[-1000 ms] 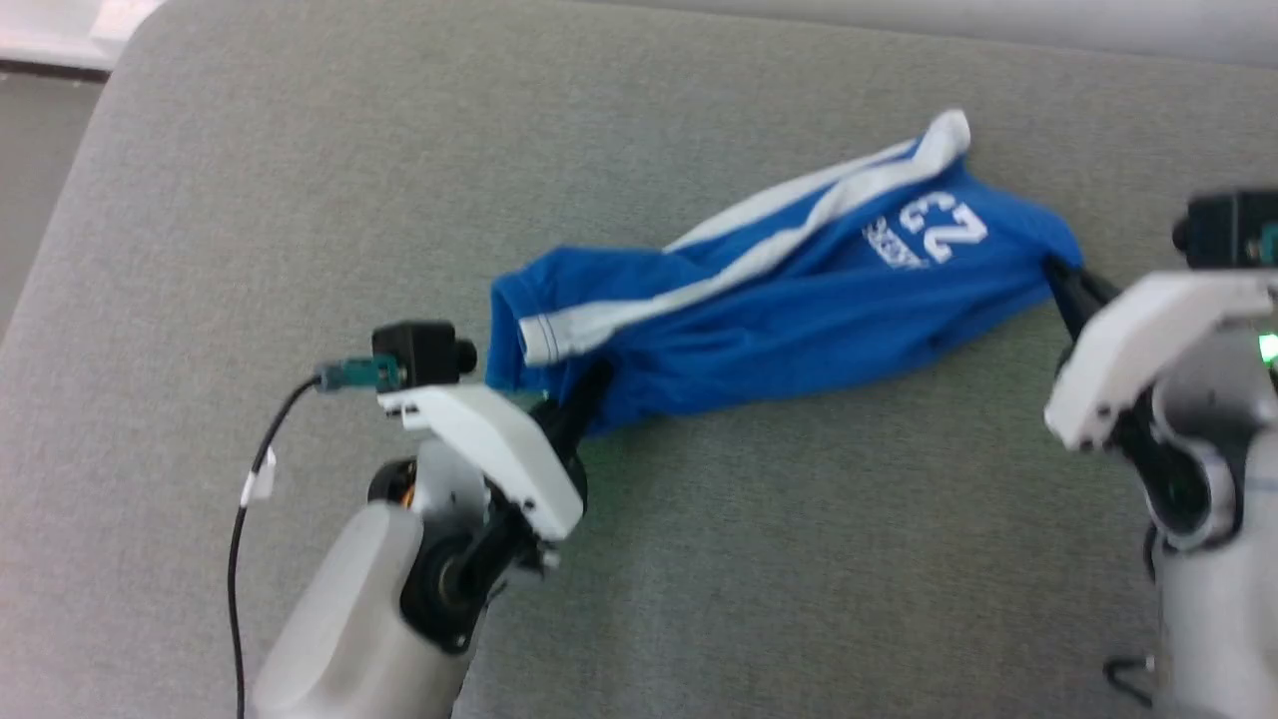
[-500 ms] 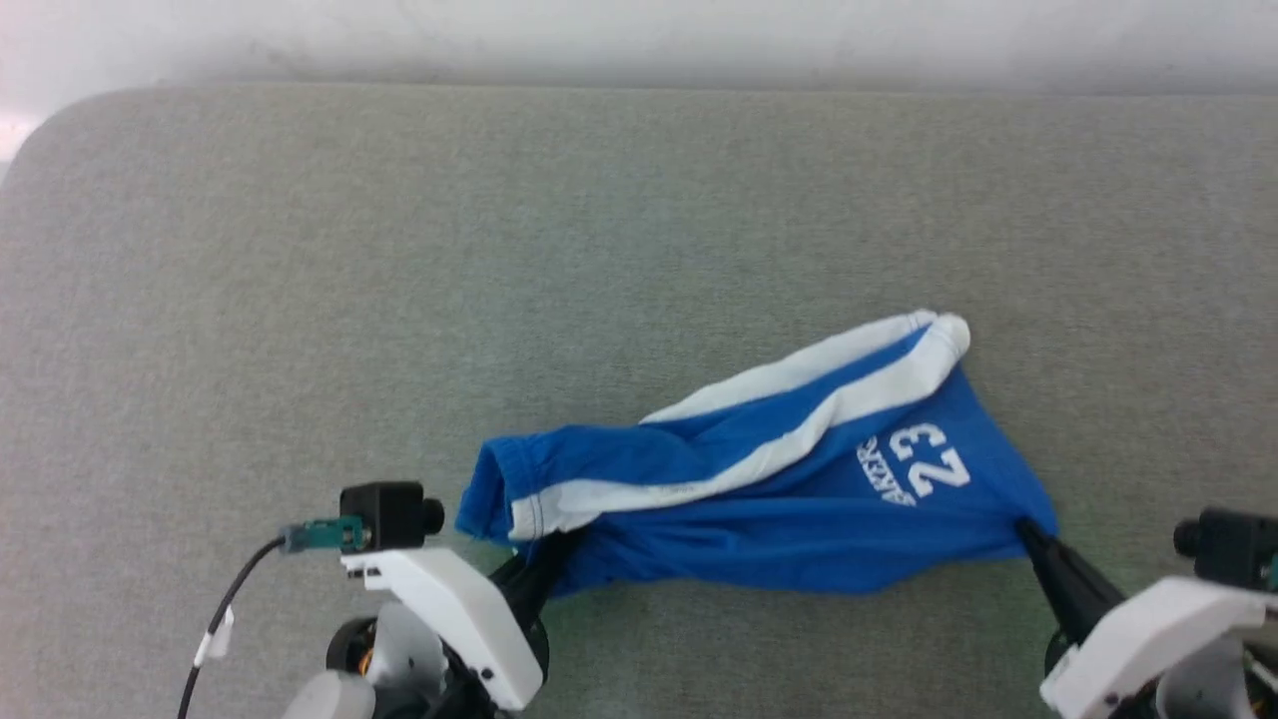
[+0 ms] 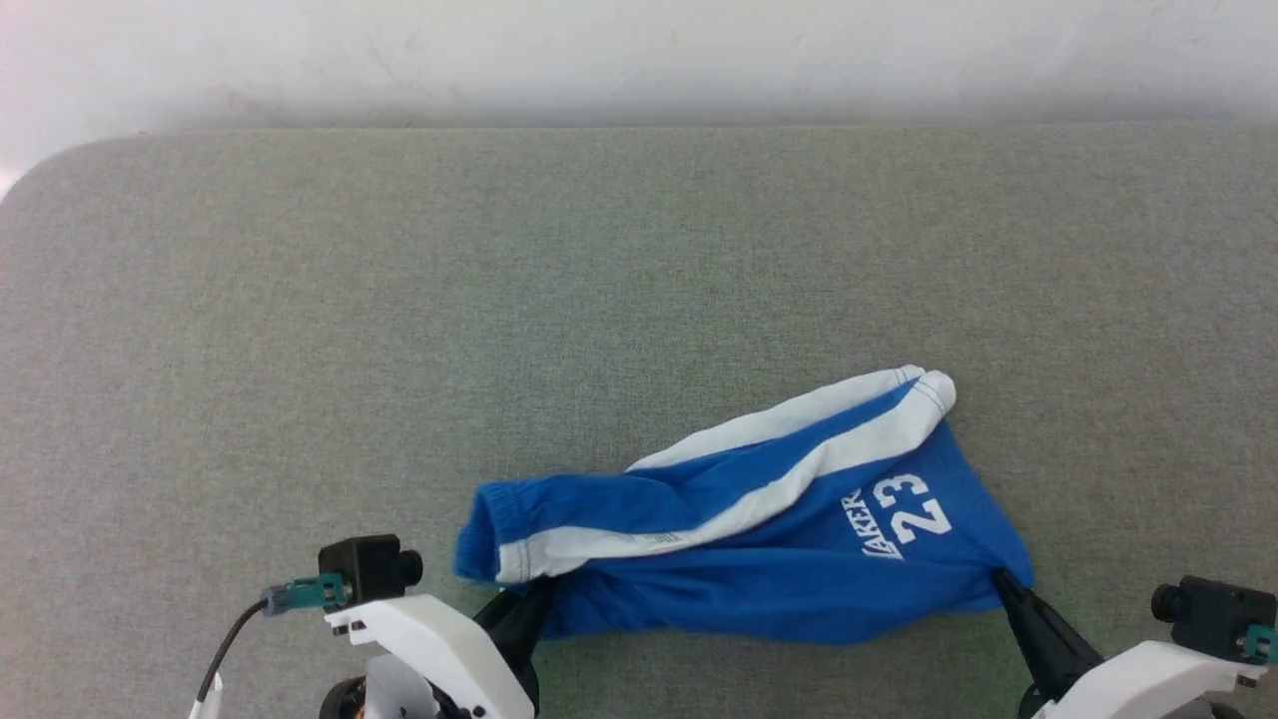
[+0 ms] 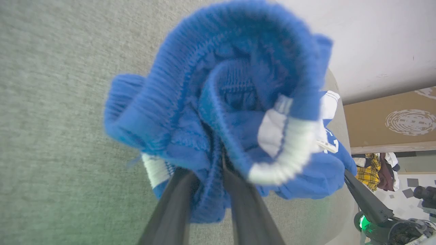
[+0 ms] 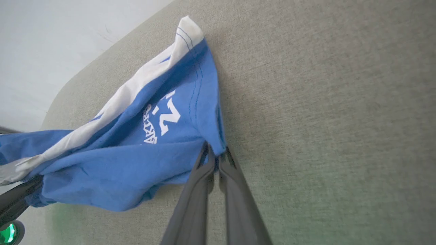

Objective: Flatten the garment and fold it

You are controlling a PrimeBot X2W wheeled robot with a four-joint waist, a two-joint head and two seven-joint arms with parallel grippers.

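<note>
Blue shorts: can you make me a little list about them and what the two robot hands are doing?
garment: bright blue shorts, white stripes, number 23
lying on: grey surface
shape: bunched and twisted, not flat yet
left side: left gripper opening at the waistband end
right side: right gripper shut on a leg hem corner

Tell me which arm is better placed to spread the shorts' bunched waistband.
Left: the left end effector is releasing the shorts at that waistband; the right end effector pinches the hem corner.
</note>
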